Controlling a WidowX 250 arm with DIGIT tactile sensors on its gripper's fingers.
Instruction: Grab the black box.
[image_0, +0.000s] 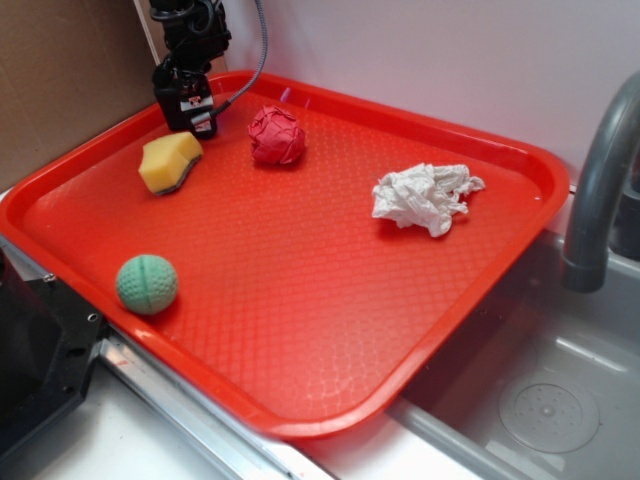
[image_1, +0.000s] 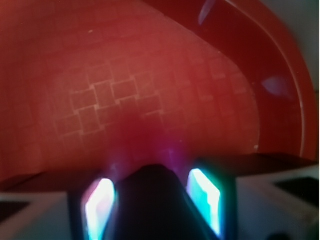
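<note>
A: Black and matte, the box sits between the two glowing fingers in the wrist view, low in the picture, dark bulk filling the gap.

B: So the gripper is clamped on it?

A: That's how I read it. The jaws stand close on either side of the block, though the view is blurred and I can't see pad contact cleanly. From outside, the gripper is at the far left corner of the red tray, with a dark block at its tip, seemingly just off the floor.

B: How would you finish the grab well?

A: Keep the squeeze steady and rise straight up. The block has rounded edges, so a tilt or sideways pull could let it slip.

B: What's around it?

A: Nearest the camera, a green ball at the front left, well apart. Further in, a crumpled white paper at the right. Toward the back, a yellow sponge just beside the gripper and a red paper wad near it.

B: Anything in the way?

A: Only the sponge is close enough to brush. The tray rim behind is the other limit; straight up clears both. The grey tap over the sink is far off.
</note>
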